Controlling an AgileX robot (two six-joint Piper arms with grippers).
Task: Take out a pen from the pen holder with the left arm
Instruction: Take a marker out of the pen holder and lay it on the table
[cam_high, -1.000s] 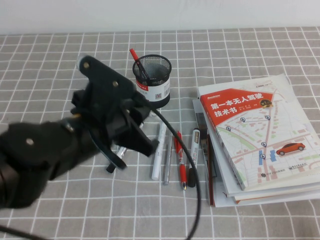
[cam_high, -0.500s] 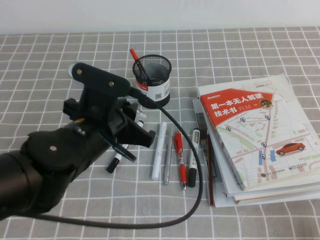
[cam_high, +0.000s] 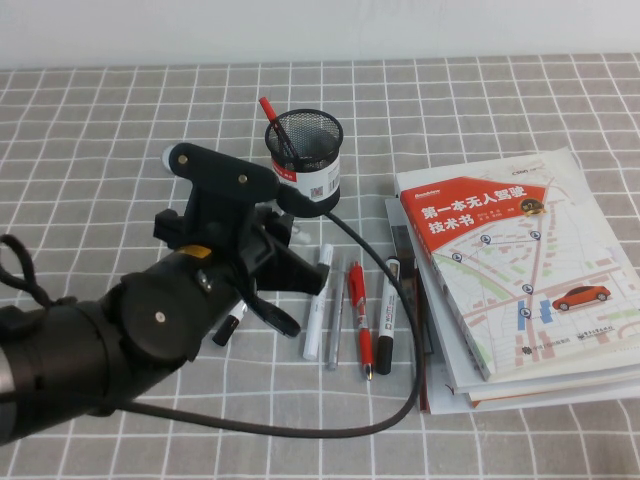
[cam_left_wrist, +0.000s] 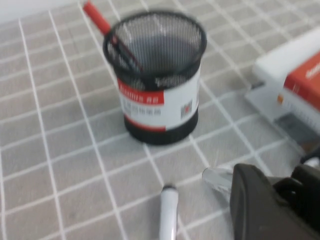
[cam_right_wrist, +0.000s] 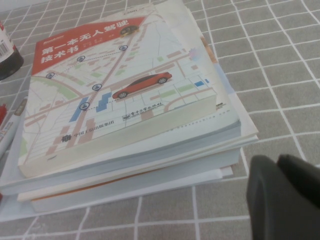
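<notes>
Left gripper (cam_high: 303, 305) just near of holder (cam_high: 305, 165) — slightly apart, empty; red pen (cam_high: 270, 112) not out yet. Right gripper (cam_right_wrist: 279, 190) by books (cam_right_wrist: 125, 100) — grip unclear.

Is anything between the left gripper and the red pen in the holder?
Nothing visible. The left gripper hovers over the loose pens, short of the pen holder; the red pen sticks out of its open top. The right gripper is by the books.

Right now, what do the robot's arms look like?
The left arm is black and chunky, with round joints, silver screws and a long black cable looping off it; its left gripper, by the pens, is black too. The right gripper, beside the books, shows only as a rounded black lump.
</notes>
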